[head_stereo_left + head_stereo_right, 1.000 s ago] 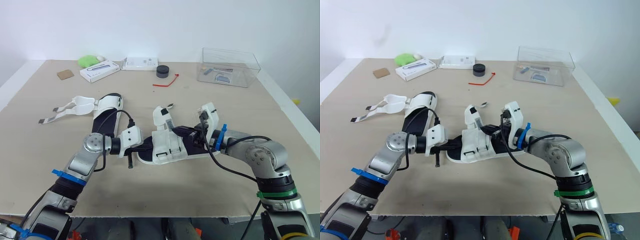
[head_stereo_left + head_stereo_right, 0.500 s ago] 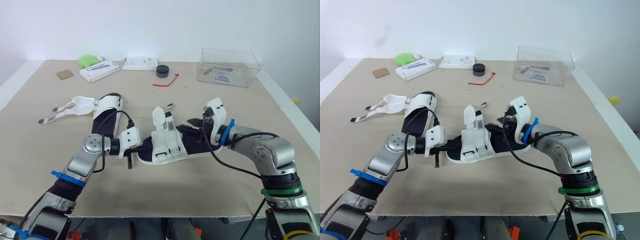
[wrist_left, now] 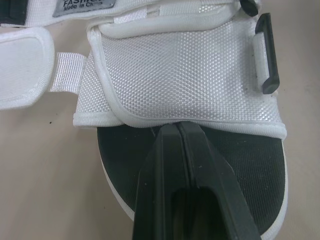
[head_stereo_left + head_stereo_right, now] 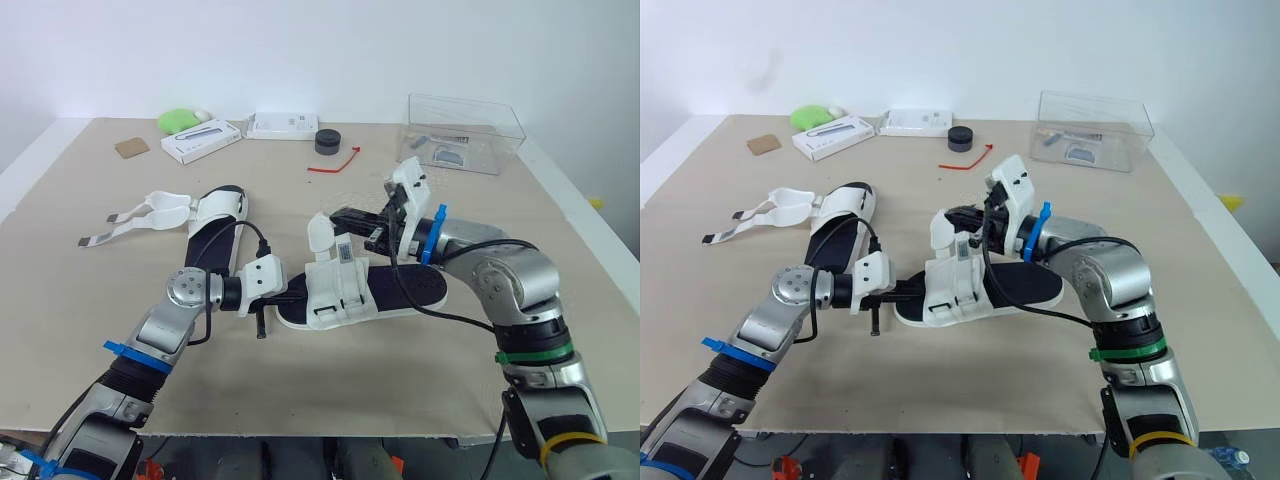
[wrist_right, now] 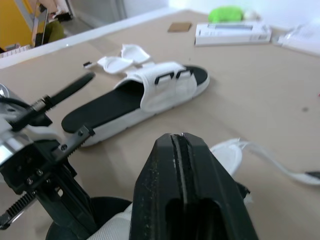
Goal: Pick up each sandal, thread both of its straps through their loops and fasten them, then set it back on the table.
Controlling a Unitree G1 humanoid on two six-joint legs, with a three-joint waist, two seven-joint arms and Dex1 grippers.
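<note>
1. Our left claw is pinched together, its tip touching the white strap of the near sandal.
2. Our right claw is pinched together too, just beside that sandal's raised flap.
3. The other sandal lies on the table at 10 o'clock, its straps spread open.

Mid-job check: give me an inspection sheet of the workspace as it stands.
Surface: beige table, nothing spilled.
Job's things: black-soled sandal with white straps at centre, one strap raised; second matching sandal farther left, straps open.
Clutter: green lump, white carton, white flat pack, black puck, red tie, clear plastic box, brown card square.
Grippers: left gripper shut, tips at centre sandal's strap edge; right gripper shut, beside raised strap.
Cables: black cable at each wrist.
Surroundings: white wall.
</note>
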